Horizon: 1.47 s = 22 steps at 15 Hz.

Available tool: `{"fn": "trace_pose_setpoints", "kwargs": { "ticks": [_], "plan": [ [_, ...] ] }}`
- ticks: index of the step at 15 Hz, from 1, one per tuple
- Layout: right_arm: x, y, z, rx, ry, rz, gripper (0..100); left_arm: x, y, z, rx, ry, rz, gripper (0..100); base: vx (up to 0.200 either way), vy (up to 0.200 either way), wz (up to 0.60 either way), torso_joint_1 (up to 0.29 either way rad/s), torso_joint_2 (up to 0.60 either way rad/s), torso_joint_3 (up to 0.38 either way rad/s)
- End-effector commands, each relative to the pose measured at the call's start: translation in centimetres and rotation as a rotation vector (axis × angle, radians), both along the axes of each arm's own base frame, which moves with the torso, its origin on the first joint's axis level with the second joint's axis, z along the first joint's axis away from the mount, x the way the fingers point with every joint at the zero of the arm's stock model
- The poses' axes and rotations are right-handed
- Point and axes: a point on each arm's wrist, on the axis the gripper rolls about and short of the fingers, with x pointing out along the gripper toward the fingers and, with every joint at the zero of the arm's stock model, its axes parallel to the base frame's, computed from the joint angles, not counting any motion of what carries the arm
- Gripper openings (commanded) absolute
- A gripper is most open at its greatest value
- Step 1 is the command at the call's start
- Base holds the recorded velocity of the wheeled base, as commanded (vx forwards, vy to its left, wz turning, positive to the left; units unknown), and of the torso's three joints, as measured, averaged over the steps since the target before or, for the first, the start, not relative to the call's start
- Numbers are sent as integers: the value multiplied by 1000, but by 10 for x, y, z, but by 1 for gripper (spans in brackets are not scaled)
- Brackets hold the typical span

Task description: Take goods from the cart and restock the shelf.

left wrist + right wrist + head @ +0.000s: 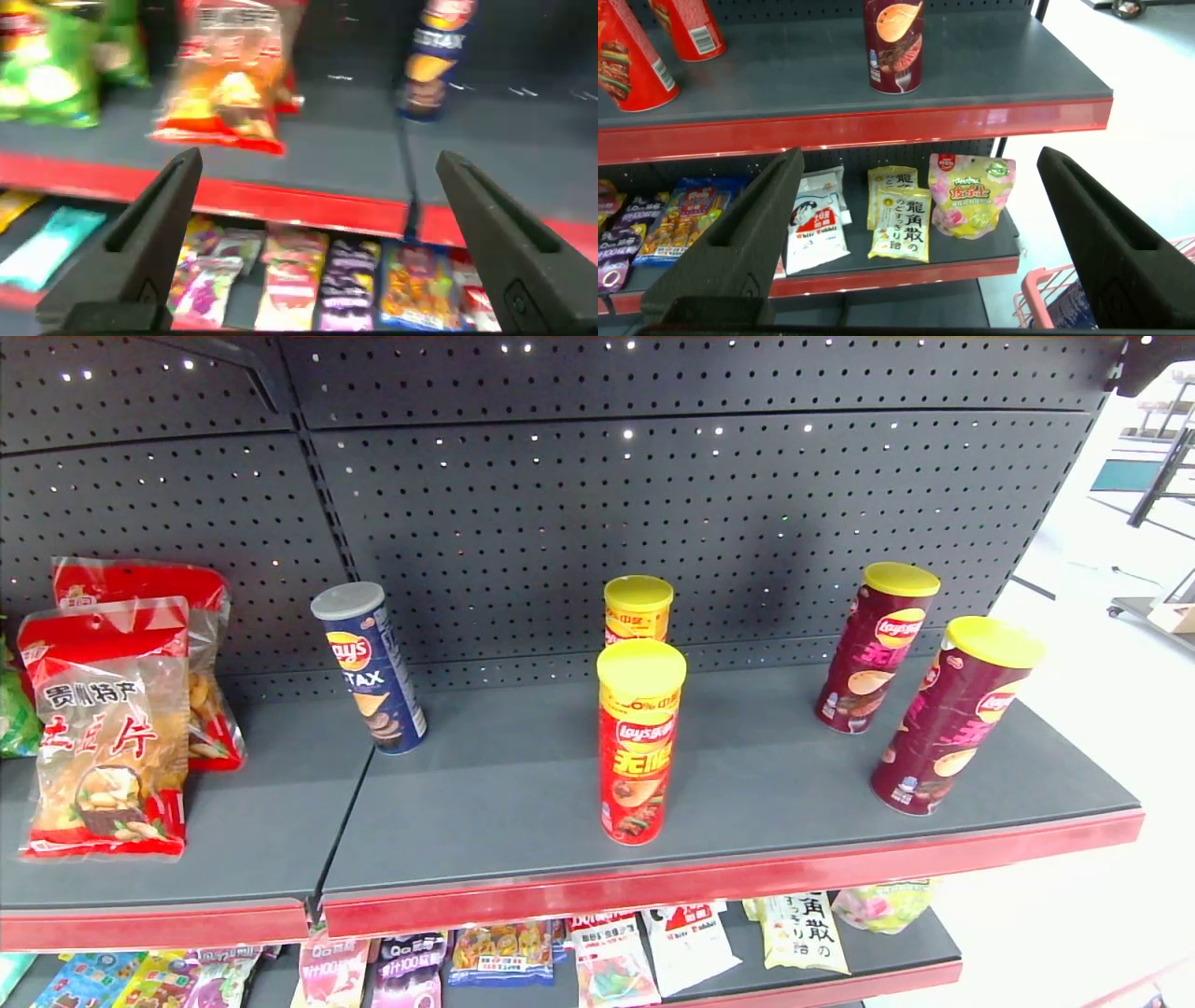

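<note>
Pink wire, which I take for the cart [1052, 297], shows low beside my right hand [920, 154], below the end of the shelf [878, 121] where a maroon can [895, 45] stands upright. Something blue lies inside the wire; I cannot tell what it is or how it lies. Both my hands are empty, fingers spread apart. My left hand [318, 157] faces the shelf farther along, toward the snack bags [224, 103] and a blue can [434, 56]. I judge the right arm nearer: it must turn down and away from the shelf.
</note>
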Motion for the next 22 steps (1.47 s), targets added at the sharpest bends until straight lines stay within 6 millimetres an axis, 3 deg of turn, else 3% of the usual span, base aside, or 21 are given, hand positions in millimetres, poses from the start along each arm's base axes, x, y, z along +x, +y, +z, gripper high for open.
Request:
{"fn": "trace_pose_setpoints", "kwargs": {
  "ticks": [1, 12, 22],
  "plan": [
    [0, 0, 0, 0, 0, -1, 100, 2, -3, -7, 34, 39, -153, 100, 0, 0, 0, 0, 0, 0],
    [0, 0, 0, -1, 0, 1, 100, 2, -4, -12, 44, 85, -181, 100, 0, 0, 0, 0, 0, 0],
    [0, 0, 0, -1, 0, 1, 100, 2, -4, -11, 44, 87, -181, 100, 0, 0, -600, 3, 1, 2]
  ]
}}
